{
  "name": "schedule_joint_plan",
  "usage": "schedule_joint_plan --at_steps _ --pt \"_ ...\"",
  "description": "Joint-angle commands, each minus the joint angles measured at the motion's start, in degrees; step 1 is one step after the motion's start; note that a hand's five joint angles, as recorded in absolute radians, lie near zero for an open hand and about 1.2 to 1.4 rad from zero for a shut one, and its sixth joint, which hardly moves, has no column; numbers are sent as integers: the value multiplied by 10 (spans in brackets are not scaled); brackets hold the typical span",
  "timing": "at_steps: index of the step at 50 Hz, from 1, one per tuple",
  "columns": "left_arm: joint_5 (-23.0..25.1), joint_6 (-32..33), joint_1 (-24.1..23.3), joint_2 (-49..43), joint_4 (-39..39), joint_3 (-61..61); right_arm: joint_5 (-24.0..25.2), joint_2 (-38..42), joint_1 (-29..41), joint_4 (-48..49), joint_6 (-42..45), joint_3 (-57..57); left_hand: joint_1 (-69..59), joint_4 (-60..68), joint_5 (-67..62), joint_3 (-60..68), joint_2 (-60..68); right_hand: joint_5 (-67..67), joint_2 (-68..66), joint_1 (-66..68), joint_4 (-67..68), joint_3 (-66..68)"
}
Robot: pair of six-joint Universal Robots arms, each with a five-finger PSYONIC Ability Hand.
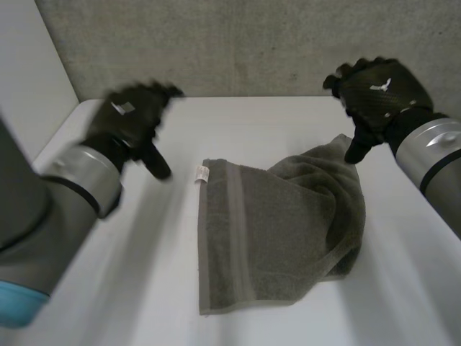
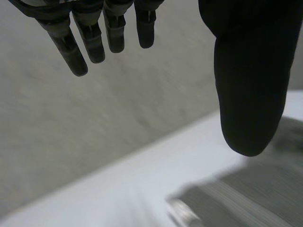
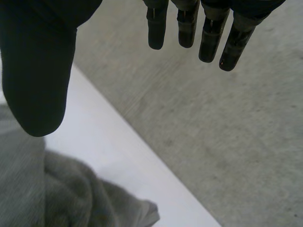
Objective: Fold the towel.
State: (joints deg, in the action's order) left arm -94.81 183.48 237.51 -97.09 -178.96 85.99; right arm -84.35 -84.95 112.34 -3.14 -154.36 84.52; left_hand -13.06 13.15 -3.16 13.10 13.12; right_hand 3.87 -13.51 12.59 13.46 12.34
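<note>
An olive-green towel [image 1: 277, 231] lies on the white table [image 1: 144, 274], flat along its left side with a white label [image 1: 202, 174] at the far left corner, and bunched up on its right side. My left hand [image 1: 133, 119] hovers open above the table, left of the towel's labelled corner, holding nothing. My right hand [image 1: 374, 90] hangs open well above the bunched far right part, thumb pointing down toward the cloth. In the left wrist view the fingers [image 2: 90, 38] are straight and the towel [image 2: 246, 198] lies below the thumb. The right wrist view shows straight fingers [image 3: 208, 33] and crumpled towel [image 3: 61, 194] under the thumb.
A grey concrete wall [image 1: 252, 43] rises behind the table's far edge. A pale wall [image 1: 29, 79] stands along the left side. Bare table surface lies left of the towel and in front of it.
</note>
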Motion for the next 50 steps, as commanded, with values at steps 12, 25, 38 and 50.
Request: schedule_joint_plan --at_steps 12,25,38,50 --pt "22 -7 -146 -238 4 1 0 60 -6 -10 26 -22 -56 55 -55 55 55 -39 35 -26 -35 -23" --pt "21 -4 -172 -284 -23 -6 0 69 -6 -10 25 -18 -152 151 -150 151 151 -39 35 -26 -35 -23" --pt "9 -2 -171 -284 -40 -7 -1 74 -5 -6 26 -12 -632 631 -630 631 631 -39 35 -26 -35 -23" --pt "-53 0 -163 -177 -83 4 -3 78 -4 -6 32 -11 -669 669 -668 669 669 -39 35 -26 -35 -23"
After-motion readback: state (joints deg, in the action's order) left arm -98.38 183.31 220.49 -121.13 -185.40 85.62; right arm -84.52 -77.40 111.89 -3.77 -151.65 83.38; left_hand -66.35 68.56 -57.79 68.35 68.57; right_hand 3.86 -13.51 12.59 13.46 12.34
